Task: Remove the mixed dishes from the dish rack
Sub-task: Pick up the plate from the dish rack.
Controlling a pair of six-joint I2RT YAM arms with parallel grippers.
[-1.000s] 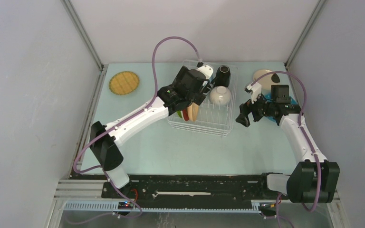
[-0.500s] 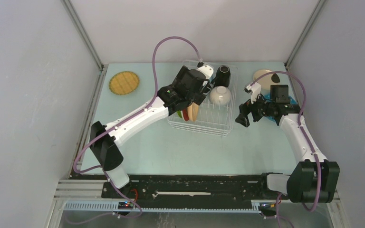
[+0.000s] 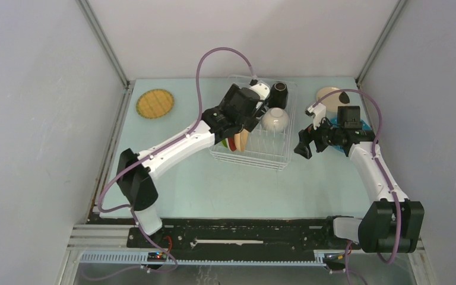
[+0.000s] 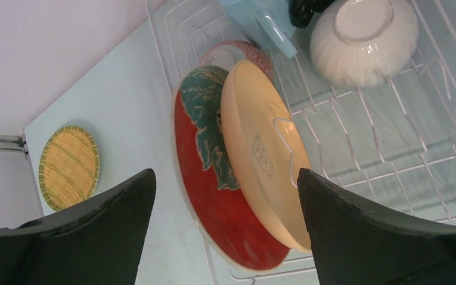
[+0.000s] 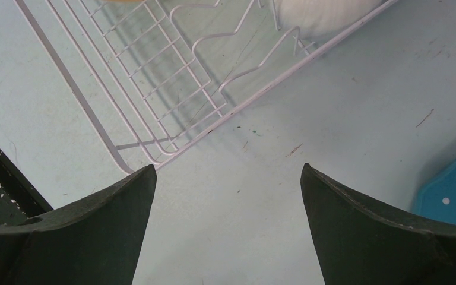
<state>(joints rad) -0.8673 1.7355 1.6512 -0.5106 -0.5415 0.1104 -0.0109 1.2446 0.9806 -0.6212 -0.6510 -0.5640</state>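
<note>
We see the worktop (image 3: 214, 184), pale blue, carrying everything. The rack (image 3: 267, 148) sits on it under the left tool and just beside the right tool.

Left tool (image 4: 224, 178): the fingers are spread wide and hold nothing. The tool hangs over the rack's left end, looking down on the plates. In the wrist view, two plates stand on edge in the gap between the fingers and do not appear to touch either one.

Right tool (image 5: 227, 169): the fingers are spread wide and hold nothing. The tool hangs over bare worktop, with a rack corner just ahead of its left finger.

Dishes, as placed from the tools:
- Red plate (image 4: 214, 202): directly below the left tool, on edge in the rack, with a green leaf print on its face.
- Cream plate (image 4: 261, 160): directly below the left tool, leaning against the red plate on its right-finger side.
- Yellow plate (image 4: 68, 166): flat on the worktop, outside the rack, well apart from the left tool, beyond its left finger.
- Blue plate (image 5: 451, 196): flat on the worktop, just beyond the right tool's right finger. Only its dotted edge shows.
- White bowl (image 4: 362, 41): upside down in the rack, ahead of the left tool's right finger.
- Speckled bowl (image 4: 237, 50): in the rack, just ahead of the red plate.
- Cup (image 4: 261, 18): light blue, ahead of the speckled bowl, beside the white bowl.
- Mug (image 3: 279, 90): black, at the rack's far edge, beyond the white bowl.
</note>
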